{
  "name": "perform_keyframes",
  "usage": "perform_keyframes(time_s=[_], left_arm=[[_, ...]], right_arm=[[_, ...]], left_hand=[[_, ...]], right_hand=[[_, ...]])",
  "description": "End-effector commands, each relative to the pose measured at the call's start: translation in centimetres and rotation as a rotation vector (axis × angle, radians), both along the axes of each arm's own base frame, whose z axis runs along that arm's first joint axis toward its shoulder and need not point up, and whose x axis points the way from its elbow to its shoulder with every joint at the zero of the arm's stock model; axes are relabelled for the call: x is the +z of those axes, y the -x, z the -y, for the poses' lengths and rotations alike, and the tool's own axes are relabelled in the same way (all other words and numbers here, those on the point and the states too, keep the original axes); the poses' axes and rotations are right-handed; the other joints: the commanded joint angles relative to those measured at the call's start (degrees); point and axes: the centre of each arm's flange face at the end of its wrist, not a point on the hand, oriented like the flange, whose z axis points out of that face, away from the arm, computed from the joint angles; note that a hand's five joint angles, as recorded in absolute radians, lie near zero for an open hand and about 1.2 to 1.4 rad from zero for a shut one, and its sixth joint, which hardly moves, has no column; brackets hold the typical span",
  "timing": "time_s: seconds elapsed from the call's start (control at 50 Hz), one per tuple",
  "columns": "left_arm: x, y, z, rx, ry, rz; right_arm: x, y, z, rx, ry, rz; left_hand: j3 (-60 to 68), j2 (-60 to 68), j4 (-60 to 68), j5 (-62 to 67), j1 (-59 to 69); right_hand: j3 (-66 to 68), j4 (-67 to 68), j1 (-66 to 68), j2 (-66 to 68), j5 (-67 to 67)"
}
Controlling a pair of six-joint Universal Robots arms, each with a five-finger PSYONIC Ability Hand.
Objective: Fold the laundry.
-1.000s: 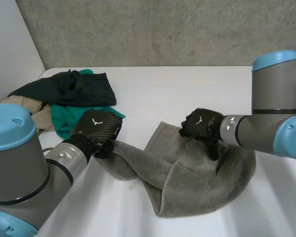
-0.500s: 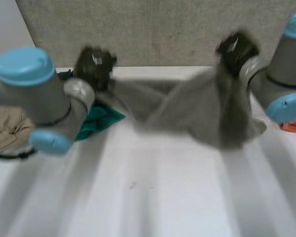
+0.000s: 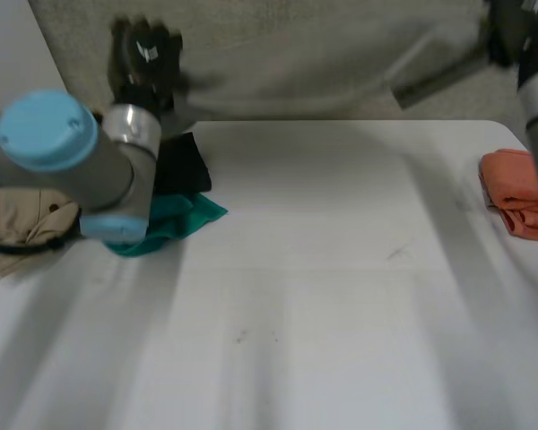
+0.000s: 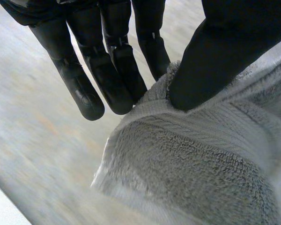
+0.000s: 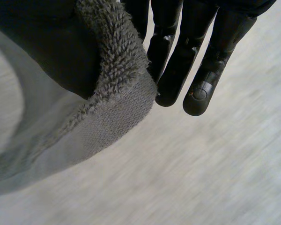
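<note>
A grey towel (image 3: 341,67) hangs stretched in the air above the far side of the white table (image 3: 323,296), held between both hands. My left hand (image 3: 145,55) is raised at the far left. In the left wrist view my left hand (image 4: 107,70) pinches a hemmed edge of the towel (image 4: 201,164) between thumb and straight fingers. My right hand (image 3: 509,34) is raised at the far right. In the right wrist view my right hand (image 5: 196,70) pinches the towel's (image 5: 107,108) fluffy edge under its thumb.
A pile of laundry lies at the table's far left: a black garment (image 3: 184,166), a green one (image 3: 175,219) and a beige one (image 3: 27,219). A folded orange cloth (image 3: 520,193) sits at the right edge. A grey wall stands behind the table.
Both arms swung up and apart, lifting the towel off the table and stretching it out in the air. The right hand closed onto the towel's edge.
</note>
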Motion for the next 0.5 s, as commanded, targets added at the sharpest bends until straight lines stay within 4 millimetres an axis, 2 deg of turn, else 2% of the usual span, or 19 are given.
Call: perform_keyframes(time_s=[0.02,0.04,0.06,0.12,0.2,0.32,0.4,0.44,0.46,0.5], left_arm=[[-9.4,-0.7,-2.9,-0.019,-0.275,0.126],[-10.3,-0.8,-3.3,-0.021,-0.303,0.138],[-11.6,-1.0,-4.2,-0.028,-0.351,0.158],[-13.8,-1.0,-6.3,-0.051,-0.439,0.2],[-15.2,-1.4,-8.9,-0.068,-0.543,0.261],[-14.3,-2.8,-11.4,-0.07,-0.631,0.298],[-14.1,-3.2,-12.5,-0.079,-0.647,0.308],[-13.8,-3.1,-12.9,-0.093,-0.638,0.305],[-13.7,-3.0,-12.9,-0.096,-0.634,0.304],[-13.5,-2.9,-12.7,-0.101,-0.624,0.299]], right_arm=[[-11.9,1.5,-1.3,0.007,-0.426,-0.081],[-13.9,1.7,-2.0,0.019,-0.515,-0.099],[-14.6,1.8,-2.4,0.021,-0.554,-0.11],[-16.5,2.4,-3.9,0.023,-0.69,-0.155],[-17.4,3.4,-5.9,0.021,-0.849,-0.227],[-16.4,5.2,-8.3,-0.008,-0.994,-0.315],[-16.1,5.8,-9.8,-0.008,-1.015,-0.35],[-15.9,5.7,-9.9,0.014,-0.984,-0.368],[-15.8,5.7,-9.9,0.04,-0.944,-0.379],[-15.8,5.7,-9.6,0.058,-0.903,-0.378]], left_hand=[[11.5,11.3,11.1,13.7,15.2],[11.5,11.3,11.1,13.7,15.2],[11.5,11.3,11.1,13.7,15.2],[11.5,11.3,11.1,13.7,15.2],[11.5,11.3,11.1,13.7,15.2],[11.5,11.3,11.1,13.7,15.2],[11.5,11.3,11.1,13.7,15.2],[-6.9,-7.1,-7.3,-4.7,-3.2],[-8.3,-8.5,-8.8,-6.1,-4.6],[-8.8,-9.0,-9.3,-6.7,-5.1]], right_hand=[[12.1,11.9,23.4,12.6,13.5],[12.1,11.9,23.4,12.6,13.5],[12.1,11.9,23.4,12.6,13.5],[12.1,11.9,23.4,12.6,13.5],[12.1,11.9,23.4,12.6,13.5],[12.1,11.9,23.4,12.6,13.5],[12.1,11.9,23.4,12.6,13.5],[12.1,11.9,23.4,12.6,13.5],[5.5,5.3,16.8,5.9,6.9],[-22.5,-22.7,-11.2,-22.0,-21.1]])
